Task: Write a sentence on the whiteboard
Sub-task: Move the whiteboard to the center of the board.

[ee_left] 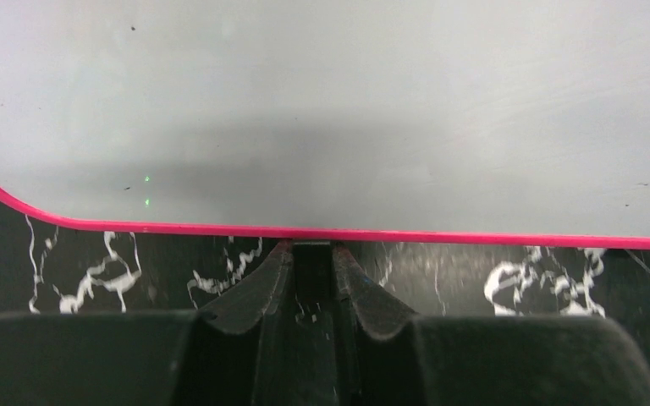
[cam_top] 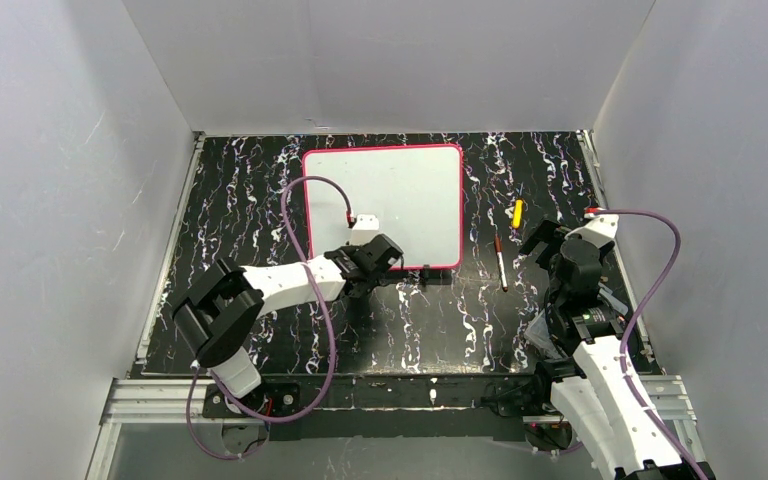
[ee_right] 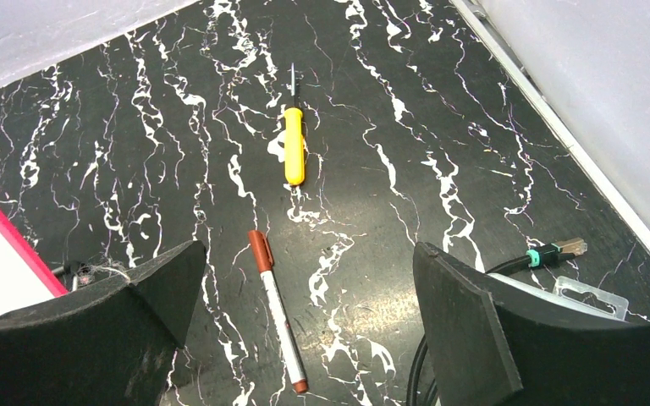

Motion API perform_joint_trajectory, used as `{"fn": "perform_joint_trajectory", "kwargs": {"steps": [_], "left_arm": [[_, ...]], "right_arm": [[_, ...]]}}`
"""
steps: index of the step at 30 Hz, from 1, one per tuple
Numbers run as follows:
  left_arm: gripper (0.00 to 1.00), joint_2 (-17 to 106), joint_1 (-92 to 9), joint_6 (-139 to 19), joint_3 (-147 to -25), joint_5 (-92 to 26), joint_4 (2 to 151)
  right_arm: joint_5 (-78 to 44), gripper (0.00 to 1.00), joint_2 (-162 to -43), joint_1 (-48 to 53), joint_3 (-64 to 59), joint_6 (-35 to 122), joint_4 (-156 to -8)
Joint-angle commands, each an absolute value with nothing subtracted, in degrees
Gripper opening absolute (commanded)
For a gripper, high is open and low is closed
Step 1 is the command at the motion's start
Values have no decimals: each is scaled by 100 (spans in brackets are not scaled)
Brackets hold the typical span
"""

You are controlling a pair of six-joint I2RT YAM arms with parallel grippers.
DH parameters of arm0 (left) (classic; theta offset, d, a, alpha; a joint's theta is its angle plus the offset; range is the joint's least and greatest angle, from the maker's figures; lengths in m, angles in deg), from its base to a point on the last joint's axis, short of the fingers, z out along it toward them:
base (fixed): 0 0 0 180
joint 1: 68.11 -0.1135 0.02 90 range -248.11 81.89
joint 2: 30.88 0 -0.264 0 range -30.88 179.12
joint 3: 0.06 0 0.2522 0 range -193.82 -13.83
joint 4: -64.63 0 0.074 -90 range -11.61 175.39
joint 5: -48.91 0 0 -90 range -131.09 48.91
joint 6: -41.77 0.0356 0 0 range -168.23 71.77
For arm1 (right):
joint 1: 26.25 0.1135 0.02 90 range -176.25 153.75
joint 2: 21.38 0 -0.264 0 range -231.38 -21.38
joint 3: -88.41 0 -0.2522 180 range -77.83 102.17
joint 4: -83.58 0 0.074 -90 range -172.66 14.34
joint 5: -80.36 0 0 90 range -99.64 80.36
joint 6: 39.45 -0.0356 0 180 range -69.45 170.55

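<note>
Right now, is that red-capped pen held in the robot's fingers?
No, the pen lies loose on the table below the right fingers, which stand wide open.

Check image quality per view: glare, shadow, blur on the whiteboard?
Top external: whiteboard evenly lit, greyish, no hot spot. Left wrist: broad soft shadow band across the board above its pink edge; near foreground dark and soft. Right wrist: sharp; mild sheen on the table beside the marker.

Whiteboard (cam_top: pixel 400 190) mid-table; marker (cam_top: pixel 500 264) right of it, short tool (cam_top: pixel 517 213) behind marker (apart); left pincer (ee_left: pixel 313 250) at board's near edge.
</note>
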State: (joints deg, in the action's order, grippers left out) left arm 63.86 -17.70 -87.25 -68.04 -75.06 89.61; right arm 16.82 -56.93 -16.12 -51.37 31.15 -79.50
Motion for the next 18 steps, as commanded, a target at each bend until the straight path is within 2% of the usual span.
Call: {"fn": "perform_joint_trajectory", "kwargs": {"steps": [1, 8, 10, 13, 16, 18], "left_arm": [[0, 5994, -1348, -9391, -6728, -7878, 9923], [0, 5975, -880, -9811, -6727, -7836, 10376], [3, 5961, -826, -9841, -6767, -7812, 10449], [14, 5905, -703, -9859, -6779, -7678, 10488], [36, 5777, -543, -9830, -6788, -7620, 10550], [46, 5620, -460, -9784, -6780, -7554, 10592]], "right_arm": [[1651, 100, -5646, -1623, -5120, 3060, -8061], [1626, 100, -5707, -1621, -5111, 3051, -8042], [1621, 100, -5704, -1623, -5119, 3051, -8045], [1620, 100, -5727, -1623, -5120, 3051, -8039], [1576, 100, -5794, -1623, -5111, 3050, -8042], [1509, 100, -5868, -1623, -5098, 3044, -8016]]}}
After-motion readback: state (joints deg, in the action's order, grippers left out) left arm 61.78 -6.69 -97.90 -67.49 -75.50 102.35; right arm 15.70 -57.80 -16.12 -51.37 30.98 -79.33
